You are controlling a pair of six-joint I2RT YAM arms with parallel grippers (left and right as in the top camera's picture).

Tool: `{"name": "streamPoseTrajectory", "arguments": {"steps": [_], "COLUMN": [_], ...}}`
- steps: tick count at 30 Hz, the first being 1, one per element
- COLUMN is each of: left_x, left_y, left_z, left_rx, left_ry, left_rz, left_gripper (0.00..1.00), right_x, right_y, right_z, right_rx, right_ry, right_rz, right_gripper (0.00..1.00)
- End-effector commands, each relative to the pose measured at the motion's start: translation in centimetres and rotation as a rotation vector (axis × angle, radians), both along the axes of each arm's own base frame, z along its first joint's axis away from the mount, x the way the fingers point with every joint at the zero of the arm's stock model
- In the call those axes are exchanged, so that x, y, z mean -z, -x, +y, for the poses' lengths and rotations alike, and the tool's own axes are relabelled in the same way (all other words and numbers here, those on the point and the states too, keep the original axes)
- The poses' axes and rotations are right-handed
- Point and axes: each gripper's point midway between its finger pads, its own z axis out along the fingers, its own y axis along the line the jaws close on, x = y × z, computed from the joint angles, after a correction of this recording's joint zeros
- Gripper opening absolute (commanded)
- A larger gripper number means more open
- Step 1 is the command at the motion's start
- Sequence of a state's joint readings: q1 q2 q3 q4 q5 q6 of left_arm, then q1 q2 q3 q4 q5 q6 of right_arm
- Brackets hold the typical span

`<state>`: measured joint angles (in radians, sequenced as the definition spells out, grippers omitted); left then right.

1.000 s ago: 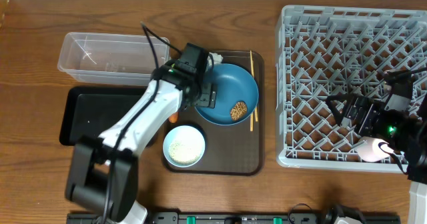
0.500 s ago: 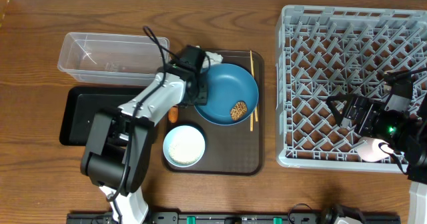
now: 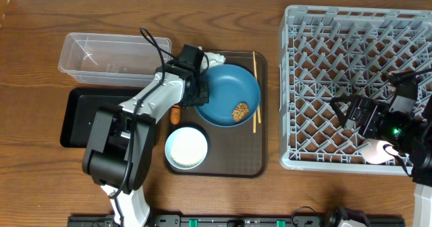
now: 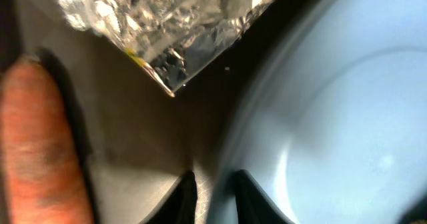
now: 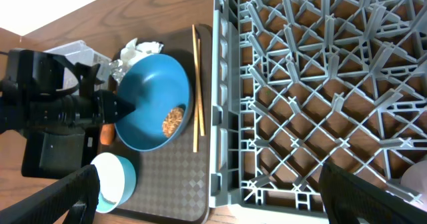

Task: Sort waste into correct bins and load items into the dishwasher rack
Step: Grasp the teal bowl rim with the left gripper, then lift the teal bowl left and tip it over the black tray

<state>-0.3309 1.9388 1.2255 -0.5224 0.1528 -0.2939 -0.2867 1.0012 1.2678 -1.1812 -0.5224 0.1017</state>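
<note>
The blue plate (image 3: 229, 92) lay on the far half of the brown serving tray (image 3: 223, 166). We saw the left pincer (image 4: 213, 187) drawn narrow on the plate's left rim. In the left wrist view its fingertips (image 4: 188, 194) stood close together, one outside the rim over the tray and one inside it, with the rim between them.

A brown food lump (image 3: 240, 111) sat on the plate towards its right edge. The chopsticks (image 3: 256, 85) lay along the tray's right side, just beside the plate. The white bowl (image 3: 186, 148) stood upright in the tray's near left corner; we could not tell whether it touched the plate.

At the tray's far edge we found the crumpled white paper (image 3: 217, 56) just beyond the plate's rim. The foil wrapper (image 4: 167, 24) was close by the left pincer. The carrot (image 3: 175, 115) lay near the tray's left edge, between plate and bowl.

Left of the tray on the bench (image 3: 40, 180), the clear tub (image 3: 108, 58) stood behind the black tray (image 3: 84, 119). The rack (image 3: 287, 85) took up the bench's right side. The right pincer (image 5: 213, 197) hung over the rack's near right part, its jaws spread wide and gripping nothing.
</note>
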Motion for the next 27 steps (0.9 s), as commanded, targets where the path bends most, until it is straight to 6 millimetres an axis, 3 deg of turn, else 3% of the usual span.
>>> {"name": "streamPoseTrajectory", "arguments": {"steps": [1, 5, 8, 14, 20, 22, 27], "left_x": [0.3, -1.3, -3.6, -8.7, -14.0, -15.7, -19.5], "left_y": [-0.3, 0.1, 0.3, 1.5, 3.4, 4.9, 8.1], "left_z": [0.1, -0.7, -1.2, 0.7, 7.2, 11.2, 18.8], "left_rx": [0.008, 0.049, 0.086, 0.116, -0.014, -0.094, -0.253], "left_ry": [-0.008, 0.059, 0.110, 0.101, -0.065, -0.210, -0.509], "left_rz": [0.008, 0.005, -0.026, -0.092, -0.175, -0.194, -0.235], "left_gripper": [0.06, 0.06, 0.06, 0.06, 0.06, 0.06, 0.06], "right_x": [-0.2, 0.1, 0.2, 0.1, 0.1, 0.1, 0.1], "right_y": [-0.1, 0.0, 0.0, 0.0, 0.0, 0.0, 0.0], "right_z": [0.0, -0.5, -0.6, -0.6, -0.6, -0.6, -0.6], "right_rx": [-0.011, 0.011, 0.013, 0.014, 0.014, 0.014, 0.014], "right_ry": [0.018, 0.042, 0.046, 0.046, 0.046, 0.046, 0.046], "right_rz": [-0.012, 0.004, 0.006, 0.005, 0.005, 0.005, 0.004], "right_gripper": [0.97, 0.96, 0.96, 0.96, 0.95, 0.95, 0.95]}}
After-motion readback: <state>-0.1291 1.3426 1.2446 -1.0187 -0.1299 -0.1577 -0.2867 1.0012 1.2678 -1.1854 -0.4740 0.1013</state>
